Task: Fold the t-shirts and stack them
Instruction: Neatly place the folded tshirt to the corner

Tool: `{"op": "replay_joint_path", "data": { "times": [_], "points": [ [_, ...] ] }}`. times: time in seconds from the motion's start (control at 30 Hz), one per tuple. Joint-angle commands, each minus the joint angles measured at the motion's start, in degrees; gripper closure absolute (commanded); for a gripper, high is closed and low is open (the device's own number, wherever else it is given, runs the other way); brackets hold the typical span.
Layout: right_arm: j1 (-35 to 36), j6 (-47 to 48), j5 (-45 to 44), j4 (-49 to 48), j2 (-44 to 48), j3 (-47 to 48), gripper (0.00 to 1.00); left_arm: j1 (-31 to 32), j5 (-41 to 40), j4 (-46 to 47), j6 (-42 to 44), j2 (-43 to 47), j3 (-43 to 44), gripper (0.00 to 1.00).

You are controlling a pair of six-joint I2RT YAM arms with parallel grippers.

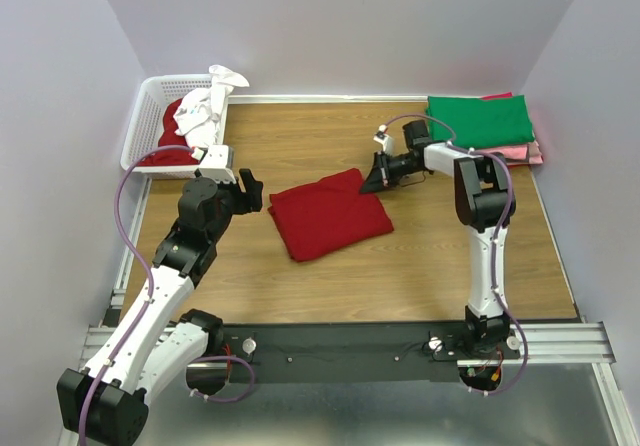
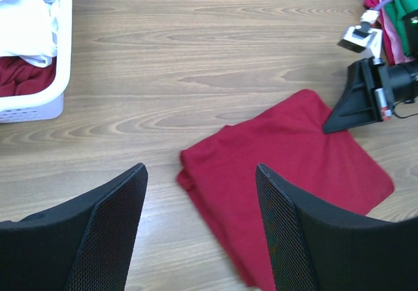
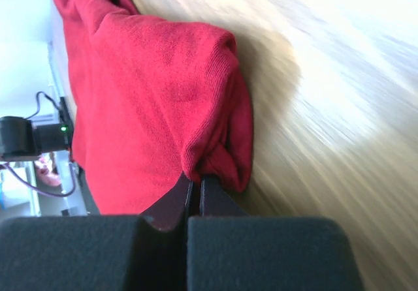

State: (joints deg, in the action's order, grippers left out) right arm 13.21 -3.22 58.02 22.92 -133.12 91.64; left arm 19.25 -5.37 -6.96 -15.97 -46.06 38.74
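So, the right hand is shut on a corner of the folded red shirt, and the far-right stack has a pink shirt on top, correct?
Not quite: the top view shows a green shirt on top there, with the pink shirt underneath. The right hand is indeed shut on a corner of the red shirt.

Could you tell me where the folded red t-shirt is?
In the top view, the folded red t-shirt lies mid-table, its far corner pinched by the right gripper.

The left arm (image 1: 160, 296) and right arm (image 1: 487, 266) have white links and black joints; a purple cable (image 1: 117, 206) loops at the left one's nine o'clock.
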Motion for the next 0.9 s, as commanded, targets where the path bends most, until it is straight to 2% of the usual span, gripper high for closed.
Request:
{"op": "replay_joint_path", "data": {
  "times": [0.0, 0.1, 0.13, 0.17, 0.2, 0.23, 0.33, 0.37, 0.63, 0.73, 0.87],
  "points": [
    [-2.14, 7.43, -2.28, 5.55, 2.95, -1.2, 0.99, 0.09, 1.41, 1.25, 0.67, 0.71, -0.6, 0.25],
    [-2.05, 8.24, -6.6, 6.26, 3.57, -1.72, 0.98, 0.09, 1.59, 1.42, 0.67, 0.71, -0.68, 0.25],
    [-2.14, 8.32, -7.39, 6.61, 3.57, -1.9, 0.92, 0.0, 1.76, 1.42, 0.76, 0.8, -0.68, 0.25],
    [-2.14, 8.23, -7.83, 6.88, 3.66, -1.9, 0.75, 0.09, 1.85, 1.42, 0.76, 0.8, -0.77, 0.25],
    [-2.14, 8.41, -8.53, 6.88, 3.92, -2.07, 0.66, 0.0, 2.02, 1.42, 0.76, 0.8, -0.77, 0.25],
    [-2.14, 8.58, -9.75, 6.79, 4.27, -2.25, 0.49, 0.09, 2.03, 1.51, 0.85, 0.8, -0.69, 0.25],
    [-2.05, 7.88, -11.95, 6.62, 4.62, -1.2, 0.36, 0.09, 2.29, 1.69, 0.85, 0.71, -0.77, 0.25],
    [-2.05, 7.62, -12.4, 6.7, 4.54, -0.59, 0.28, 0.09, 2.2, 1.77, 0.85, 0.62, -0.86, 0.25],
    [1.55, 6.13, -17.93, 6.79, 0.24, 3.73, 0.23, 0.09, 2.38, 1.86, 1.03, 0.36, -0.77, 0.25],
    [3.48, 6.39, -19.34, 6.88, 0.14, 2.5, 0.23, 0.09, 2.29, 1.78, 1.03, 0.45, -0.95, 0.25],
    [6.47, 6.65, -25.39, 6.88, 0.32, 0.39, 0.2, 0.09, 2.9, 2.12, 0.85, 0.1, -1.04, 0.25]
  ]
}}
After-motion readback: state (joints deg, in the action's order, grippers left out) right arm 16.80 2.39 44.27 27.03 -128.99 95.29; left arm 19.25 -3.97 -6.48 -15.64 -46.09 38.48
